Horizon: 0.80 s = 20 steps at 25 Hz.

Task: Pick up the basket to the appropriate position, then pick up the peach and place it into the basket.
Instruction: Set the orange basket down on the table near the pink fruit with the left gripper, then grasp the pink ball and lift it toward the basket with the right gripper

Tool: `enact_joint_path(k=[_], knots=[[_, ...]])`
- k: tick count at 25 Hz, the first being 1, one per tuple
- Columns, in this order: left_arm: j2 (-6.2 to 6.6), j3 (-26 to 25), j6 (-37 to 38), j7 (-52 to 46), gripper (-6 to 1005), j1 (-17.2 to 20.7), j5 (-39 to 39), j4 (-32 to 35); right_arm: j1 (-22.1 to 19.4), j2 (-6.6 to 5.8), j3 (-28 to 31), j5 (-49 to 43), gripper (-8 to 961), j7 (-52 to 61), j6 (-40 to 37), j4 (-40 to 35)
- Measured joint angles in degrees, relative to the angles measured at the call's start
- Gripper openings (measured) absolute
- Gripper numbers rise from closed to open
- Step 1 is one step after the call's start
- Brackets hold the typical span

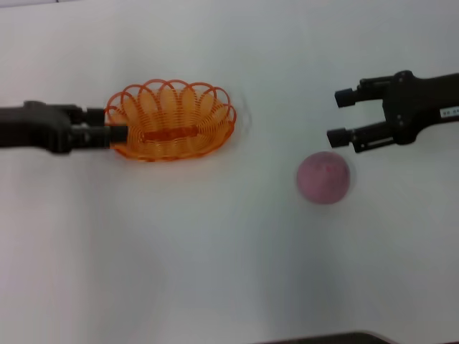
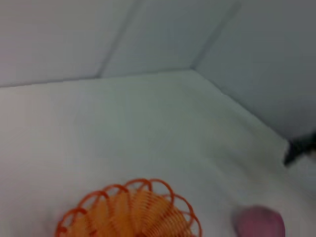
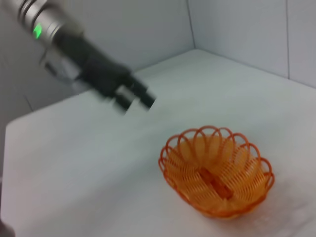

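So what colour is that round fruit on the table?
The peach is dusty pink. It shows best in the head view.

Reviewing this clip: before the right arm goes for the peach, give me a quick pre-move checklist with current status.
1. Basket upright on the table: ok.
2. Basket empty: ok.
3. Left gripper clear of the basket: cannot tell; the head view puts it at the rim, the right wrist view shows it apart.
4. Right gripper open: ok.
5. Right gripper centred over the peach: not ok; it sits just beyond it.
6. Peach free of obstructions: ok.
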Motion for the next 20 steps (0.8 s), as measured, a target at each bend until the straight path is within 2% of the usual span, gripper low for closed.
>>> enact_joint_path(k=[7,14,20], knots=[[-1.16,-0.27,1.08,15.91,676,4.87,0.1,0.11,1.09,0.08,0.23,0.02,871,5.41,3.14,1.39],[-1.35,-0.31,0.93,18.74,682,7.13,0.05,-0.79,1.05,-0.18,0.18,-0.24,871,6.14,6.4,4.92],[-1.28,-0.49,0.7,19.39,868,8.09,0.05,-0.38,1.07,-0.41,-0.25,-0.35,871,6.19,6.74,5.45]])
